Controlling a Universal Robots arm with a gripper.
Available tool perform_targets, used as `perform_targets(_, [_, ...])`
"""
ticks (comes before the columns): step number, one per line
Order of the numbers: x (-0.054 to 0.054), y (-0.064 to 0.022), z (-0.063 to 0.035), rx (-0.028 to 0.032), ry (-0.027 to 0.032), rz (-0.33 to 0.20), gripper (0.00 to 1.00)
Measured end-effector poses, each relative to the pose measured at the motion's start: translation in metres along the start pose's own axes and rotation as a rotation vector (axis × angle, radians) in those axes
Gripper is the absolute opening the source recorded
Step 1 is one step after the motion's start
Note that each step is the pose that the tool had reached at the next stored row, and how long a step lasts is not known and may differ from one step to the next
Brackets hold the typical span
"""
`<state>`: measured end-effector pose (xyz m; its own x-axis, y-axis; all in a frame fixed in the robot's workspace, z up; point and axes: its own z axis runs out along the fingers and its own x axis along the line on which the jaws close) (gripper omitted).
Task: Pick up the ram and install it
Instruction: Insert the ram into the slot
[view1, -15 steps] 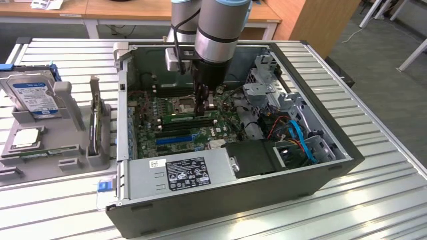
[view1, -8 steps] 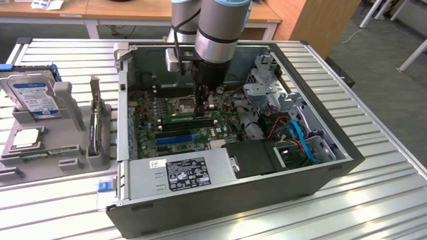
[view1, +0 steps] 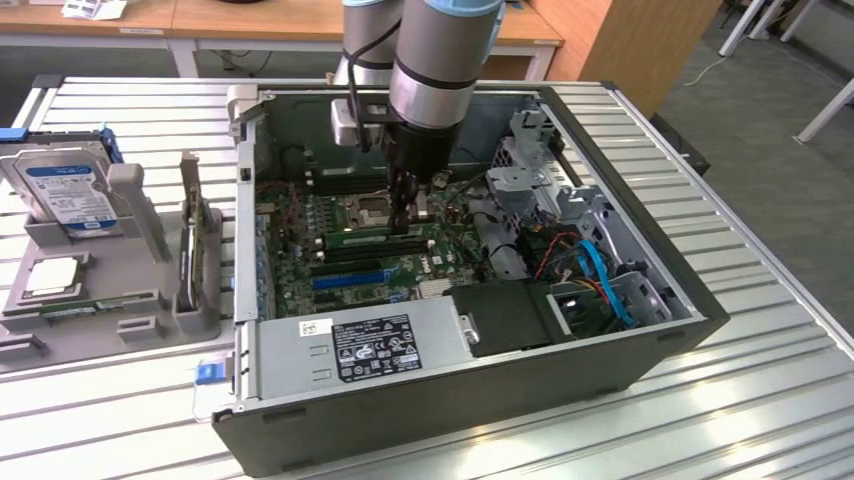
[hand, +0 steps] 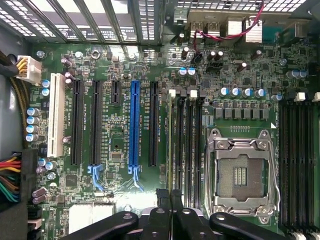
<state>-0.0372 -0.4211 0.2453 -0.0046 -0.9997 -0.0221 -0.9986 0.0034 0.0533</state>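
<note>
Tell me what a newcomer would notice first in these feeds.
First, the arm reaching down into the open case, with its gripper low over the motherboard. Next, the empty CPU socket and one bright blue slot among black ones. At the exterior view's left, a hard drive stands in a gray holder.

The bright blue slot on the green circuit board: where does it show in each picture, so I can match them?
Exterior view: the blue slot lies on the board beside the labelled power supply.
Wrist view: the blue slot stands between black slots.
Shared landmark: the square metal processor socket, across the memory slots from the blue slot.
</note>
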Motion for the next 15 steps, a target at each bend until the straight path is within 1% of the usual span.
perform_targets(15, [0.0001, -0.0002, 0.0037, 0.0, 0.0, 0.0, 0.11])
